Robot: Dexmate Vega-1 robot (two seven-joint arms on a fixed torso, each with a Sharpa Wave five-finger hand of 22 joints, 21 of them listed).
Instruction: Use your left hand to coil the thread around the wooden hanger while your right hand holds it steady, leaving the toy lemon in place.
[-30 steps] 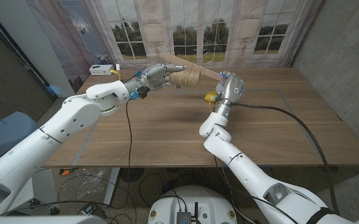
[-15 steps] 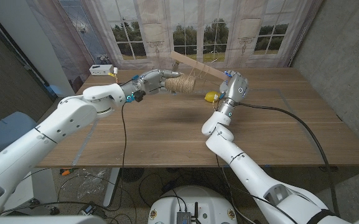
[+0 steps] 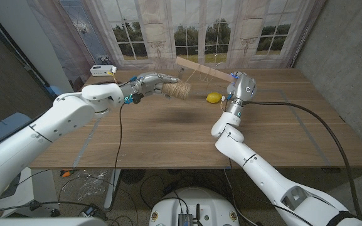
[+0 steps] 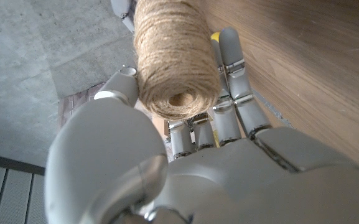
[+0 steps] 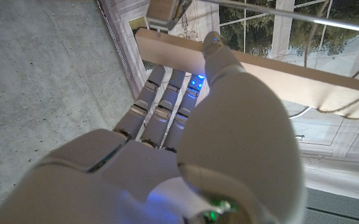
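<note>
**Spotter:** How are you expecting the thread to handle?

**Operator:** I'm judging the thread [image 3: 179,91] as light, rough jute on a fat spool, soft and limp once it's paying out, so it's likely going slack unless I'm keeping tension. My left hand [image 3: 150,83] is gripping the spool by one end, fingers wrapped along its side, held up above the table [image 3: 168,135].

**Spotter:** And the hanger?

**Operator:** The wooden hanger [image 3: 201,68] is looking stiff, pale and light, raised off the table. My right hand [image 3: 238,86] is closing around its near end, thumb over the bar. I'm thinking a strand is running to it, though it's too thin to confirm. The toy lemon [image 3: 213,97] is sitting on the table just beside my right wrist
</note>
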